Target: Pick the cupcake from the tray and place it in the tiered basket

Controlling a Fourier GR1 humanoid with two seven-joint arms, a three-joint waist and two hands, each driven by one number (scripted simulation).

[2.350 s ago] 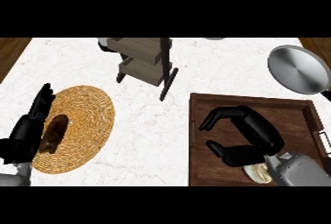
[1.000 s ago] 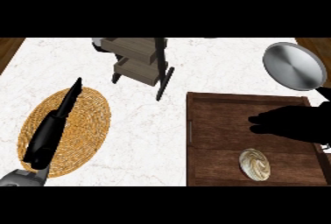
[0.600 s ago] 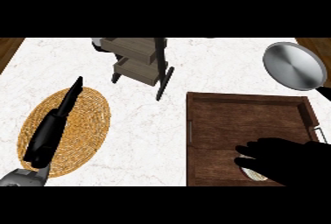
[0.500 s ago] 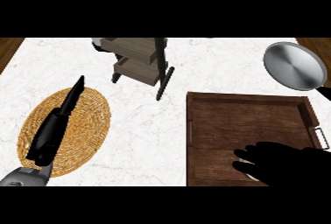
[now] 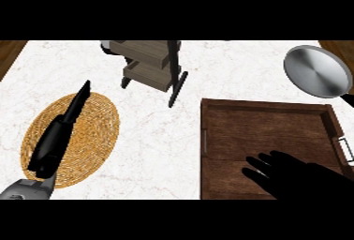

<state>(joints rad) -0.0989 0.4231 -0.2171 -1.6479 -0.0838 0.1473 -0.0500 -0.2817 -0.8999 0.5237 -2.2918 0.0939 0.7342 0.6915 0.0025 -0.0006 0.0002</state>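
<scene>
The dark wooden tray [image 5: 266,126] lies at the right of the counter. My right hand [image 5: 301,176] hovers palm down over its near right part, fingers spread and pointing left. No cupcake shows anywhere; the hand covers the spot where it lay. The grey tiered basket [image 5: 149,63] on its black stand is at the back centre, well away from the right hand. My left hand [image 5: 61,136] is seen edge-on over the woven mat, fingers straight, holding nothing.
A round woven mat [image 5: 93,126] lies at the left of the white marble counter [image 5: 166,140]. A steel pan [image 5: 318,70] sits at the back right, just beyond the tray. Brown floor shows past the counter's far corners.
My right hand came down from the tray's right edge onto its near right part, and the cupcake went out of sight under it. The left hand has turned edge-on and stays over the mat.
</scene>
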